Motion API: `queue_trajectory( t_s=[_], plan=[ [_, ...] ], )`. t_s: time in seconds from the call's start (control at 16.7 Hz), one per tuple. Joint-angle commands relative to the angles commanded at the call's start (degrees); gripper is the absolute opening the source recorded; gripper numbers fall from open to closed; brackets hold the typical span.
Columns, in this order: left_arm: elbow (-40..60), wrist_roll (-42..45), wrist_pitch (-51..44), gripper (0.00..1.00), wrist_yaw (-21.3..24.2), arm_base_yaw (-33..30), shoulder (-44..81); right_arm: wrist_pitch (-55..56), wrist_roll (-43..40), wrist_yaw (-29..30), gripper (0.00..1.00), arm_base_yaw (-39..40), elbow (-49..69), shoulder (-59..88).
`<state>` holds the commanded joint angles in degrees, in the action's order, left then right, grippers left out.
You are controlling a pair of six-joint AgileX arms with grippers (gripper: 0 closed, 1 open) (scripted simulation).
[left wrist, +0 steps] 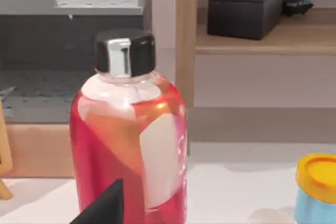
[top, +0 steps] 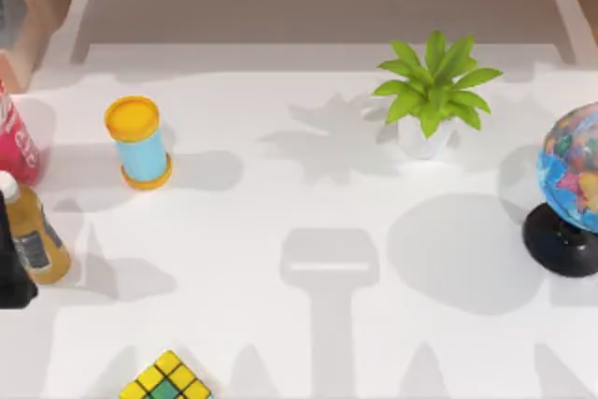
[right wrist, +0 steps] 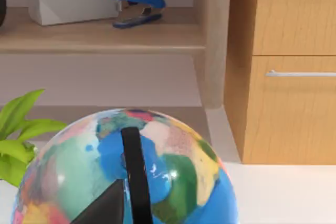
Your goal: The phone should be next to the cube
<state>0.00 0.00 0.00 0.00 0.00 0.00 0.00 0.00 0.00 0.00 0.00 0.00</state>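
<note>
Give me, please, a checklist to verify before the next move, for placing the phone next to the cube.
1. Place of the phone known: cannot tell.
2. Puzzle cube found: ok, at the top view's bottom edge, left of centre, partly cut off.
3. Free spot beside it: ok, bare table to its right.
4. Way ahead of the left gripper: not ok, the red bottle stands close in front.
5. Way ahead of the right gripper: not ok, the globe stands close in front.
</note>
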Motion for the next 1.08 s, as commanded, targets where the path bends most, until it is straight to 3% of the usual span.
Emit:
queue_trajectory(
  t_s=[0.24, 0.42, 1.08],
  plan=[
    [0.0, 0.0, 0.0, 1.00, 0.0, 0.0, 0.0, -1.5, -1.6, 0.5, 1.00, -1.6, 1.5, 1.9],
    [0.0, 0.0, 0.0, 1.00, 0.0, 0.0, 0.0, -7.0, -7.4, 1.5, 1.00, -6.3, 5.9, 9.0],
    [0.0, 0.0, 0.0, 1.00, 0.0, 0.0, 0.0, -43.2, -44.9, 0.8, 1.00, -25.6, 25.7, 58.9]
  ],
)
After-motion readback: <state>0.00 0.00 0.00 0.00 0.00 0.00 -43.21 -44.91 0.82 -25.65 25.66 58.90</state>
